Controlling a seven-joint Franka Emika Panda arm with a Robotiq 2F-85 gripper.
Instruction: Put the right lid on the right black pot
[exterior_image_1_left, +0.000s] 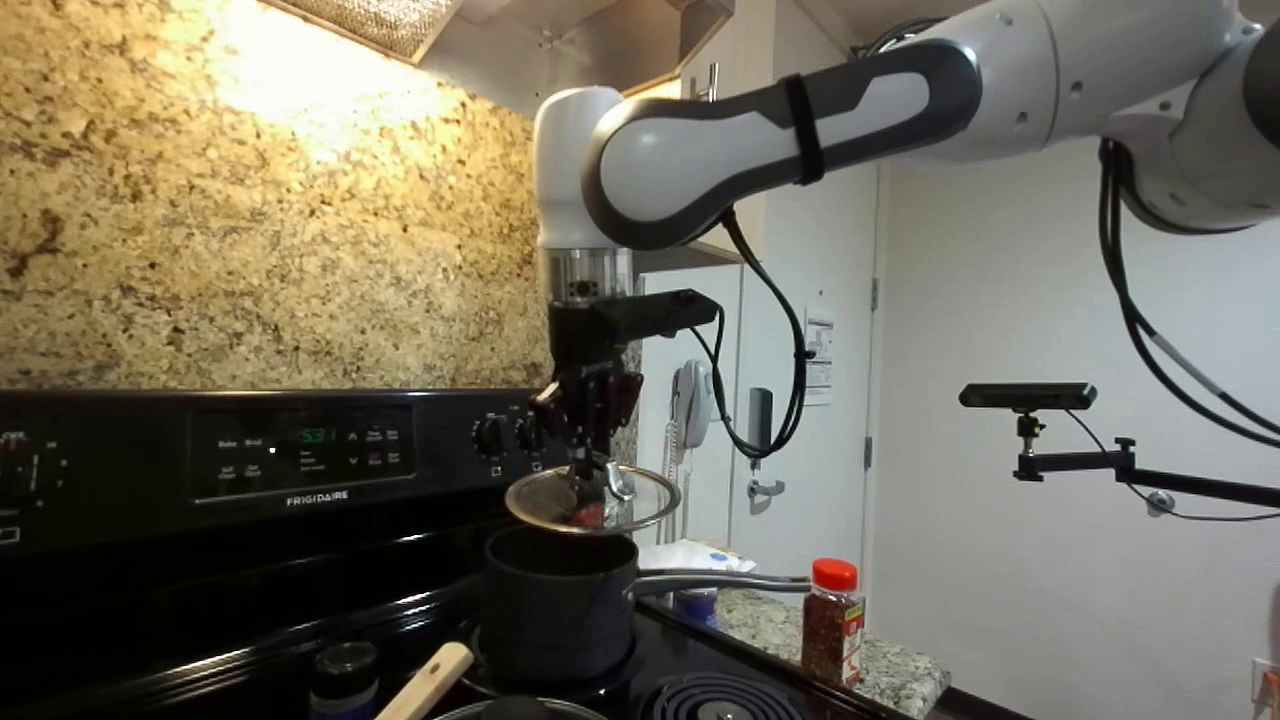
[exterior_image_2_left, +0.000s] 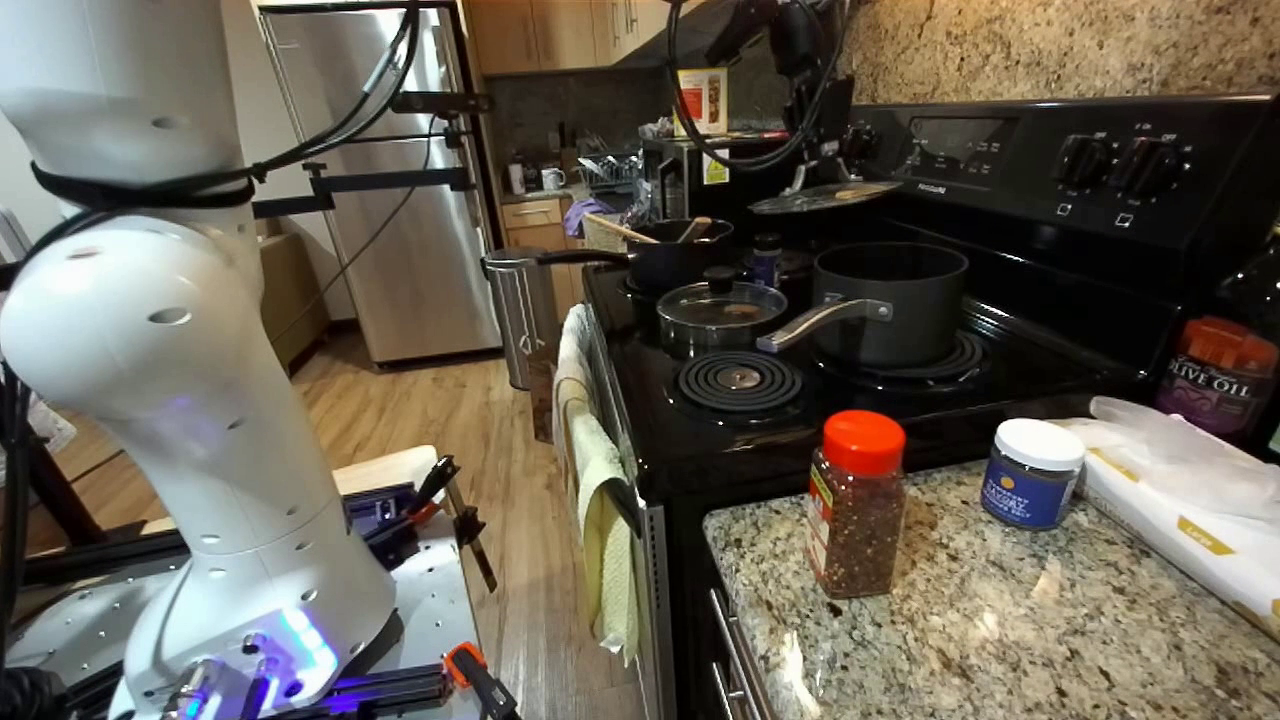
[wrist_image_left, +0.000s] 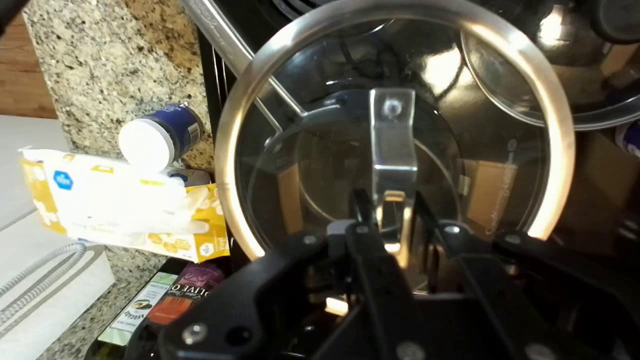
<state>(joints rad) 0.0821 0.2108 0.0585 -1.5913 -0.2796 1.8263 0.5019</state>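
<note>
your gripper (wrist_image_left: 392, 206): jaws narrowed, pinching metal loop (wrist_image_left: 393, 135) atop glass lid (exterior_image_1_left: 645, 500), likely so rim (wrist_image_left: 560, 130) can seat freely. in exterior view, lid hangs above black pot (exterior_image_1_left: 560, 615), slightly right of centre; pot's long handle (exterior_image_1_left: 725, 580) points right, probably clear of descent.

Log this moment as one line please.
fingers: gripping lid handle | glass lid: above black pot, not touching | black pot: uncovered | placement: pending
</note>
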